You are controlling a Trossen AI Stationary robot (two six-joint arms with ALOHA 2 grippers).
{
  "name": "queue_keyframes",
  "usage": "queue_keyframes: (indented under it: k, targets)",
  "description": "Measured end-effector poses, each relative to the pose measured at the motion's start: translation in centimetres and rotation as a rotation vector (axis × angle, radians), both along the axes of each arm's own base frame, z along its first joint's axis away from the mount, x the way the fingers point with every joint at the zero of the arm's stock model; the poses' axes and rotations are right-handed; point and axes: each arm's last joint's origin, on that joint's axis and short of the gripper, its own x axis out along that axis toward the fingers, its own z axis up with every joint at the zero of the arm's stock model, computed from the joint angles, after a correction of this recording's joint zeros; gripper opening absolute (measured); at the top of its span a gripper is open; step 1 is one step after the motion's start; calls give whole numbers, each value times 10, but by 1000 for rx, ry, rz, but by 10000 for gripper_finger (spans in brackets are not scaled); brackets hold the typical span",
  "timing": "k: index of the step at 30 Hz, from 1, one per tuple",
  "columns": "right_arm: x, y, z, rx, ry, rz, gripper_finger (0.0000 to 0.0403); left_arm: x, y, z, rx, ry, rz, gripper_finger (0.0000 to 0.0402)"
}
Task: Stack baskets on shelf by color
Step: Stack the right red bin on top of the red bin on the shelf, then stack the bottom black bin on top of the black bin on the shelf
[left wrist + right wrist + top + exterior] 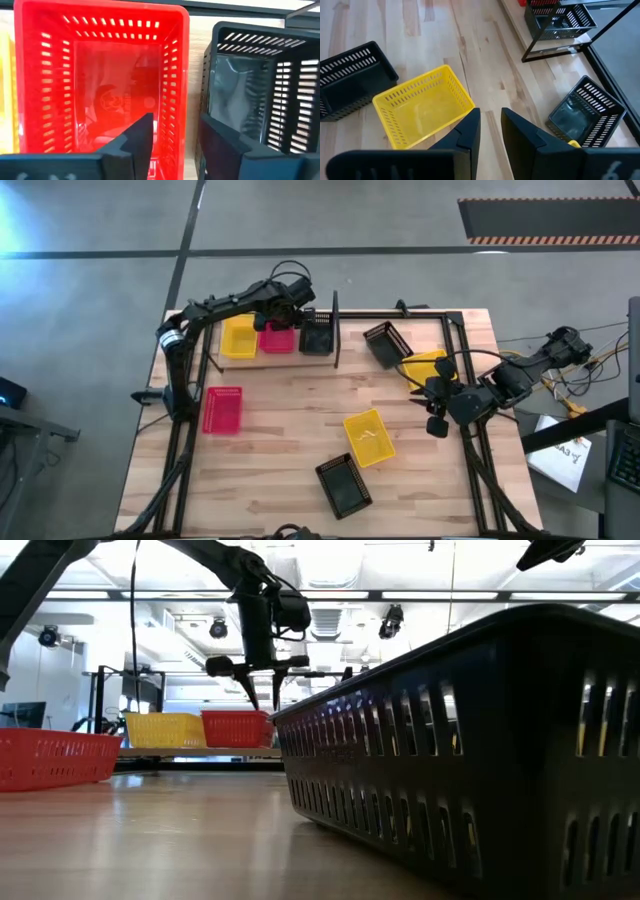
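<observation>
Shelf (335, 330): at the table's (290, 470) far left; holds a yellow basket (238, 337), a pinkish-red basket (277, 338) and a black basket (316, 337) abreast.
Left gripper (296, 308): above the pinkish-red and black shelf baskets.
Second pinkish-red basket (222, 409): near the left edge.
Second yellow basket (368, 437) and second black basket (344, 485): toward the near edge, touching.
Third black basket (386, 343) and third yellow basket (425, 366): far right.
Right gripper (436, 398): near the right edge, beside the third yellow basket.
</observation>
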Motion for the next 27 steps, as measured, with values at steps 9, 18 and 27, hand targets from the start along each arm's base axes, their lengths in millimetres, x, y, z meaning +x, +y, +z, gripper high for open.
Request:
queue_keyframes:
  k: [9,18,27]
  targets:
    - [0,0,0,17,-4,-19,64,-12,-23,50,141,-6,-356,151]
    - [5,3,-8,33,-30,-19,63,-19,-108,61,191,19,-711,151]
    - [22,13,-28,126,-127,9,63,-19,-230,29,175,-116,-935,151]
